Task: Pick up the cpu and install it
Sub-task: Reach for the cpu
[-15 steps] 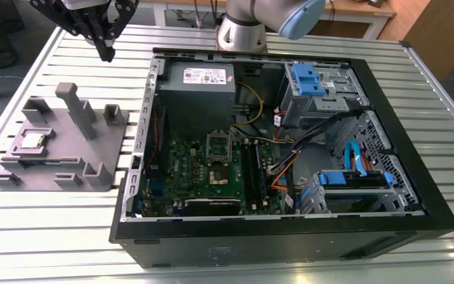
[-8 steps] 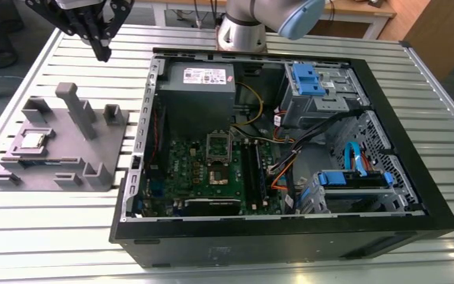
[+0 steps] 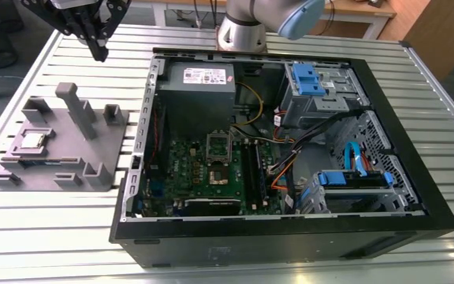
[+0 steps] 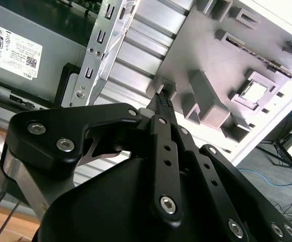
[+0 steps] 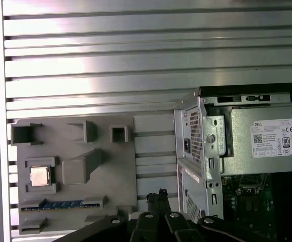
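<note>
The cpu [image 3: 31, 140], a small square chip with a silvery top, lies flat in a recess of the grey plastic block [image 3: 61, 157] on the exterior view's left. Both wrist views show the cpu [image 4: 254, 92] [image 5: 39, 176] seated in that recess. My gripper [image 3: 99, 54] hangs high above the slatted table behind the block, well apart from the chip. Its black fingers [image 4: 161, 103] are pressed together with nothing between them, so it is shut and empty. The green motherboard [image 3: 211, 174] lies inside the open computer case, with its socket [image 3: 217, 171] near the middle.
The black computer case [image 3: 416, 177] lies open on the slatted metal table [image 3: 69, 242]. Inside are a grey power supply [image 3: 199, 83], blue drive brackets [image 3: 310, 80] and orange cables [image 3: 278, 177]. The block has upright posts [image 3: 73, 106]. The arm's base [image 3: 241, 32] stands behind the case.
</note>
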Motion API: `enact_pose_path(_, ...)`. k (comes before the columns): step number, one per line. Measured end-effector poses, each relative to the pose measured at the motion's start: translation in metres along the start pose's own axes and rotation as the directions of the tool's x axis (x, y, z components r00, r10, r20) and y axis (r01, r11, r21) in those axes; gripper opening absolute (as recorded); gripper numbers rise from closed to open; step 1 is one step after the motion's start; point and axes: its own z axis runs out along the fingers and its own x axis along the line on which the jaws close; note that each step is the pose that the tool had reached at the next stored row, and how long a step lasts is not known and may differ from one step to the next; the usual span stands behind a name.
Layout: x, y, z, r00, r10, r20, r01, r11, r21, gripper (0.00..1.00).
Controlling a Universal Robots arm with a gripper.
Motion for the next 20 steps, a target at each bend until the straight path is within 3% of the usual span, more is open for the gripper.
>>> enact_pose_path(20, 0.0045, -0.0003, -0.0002, 1.0000, 0.000, 0.0001, 0.000, 1.0000, 0.0000, 0.11)
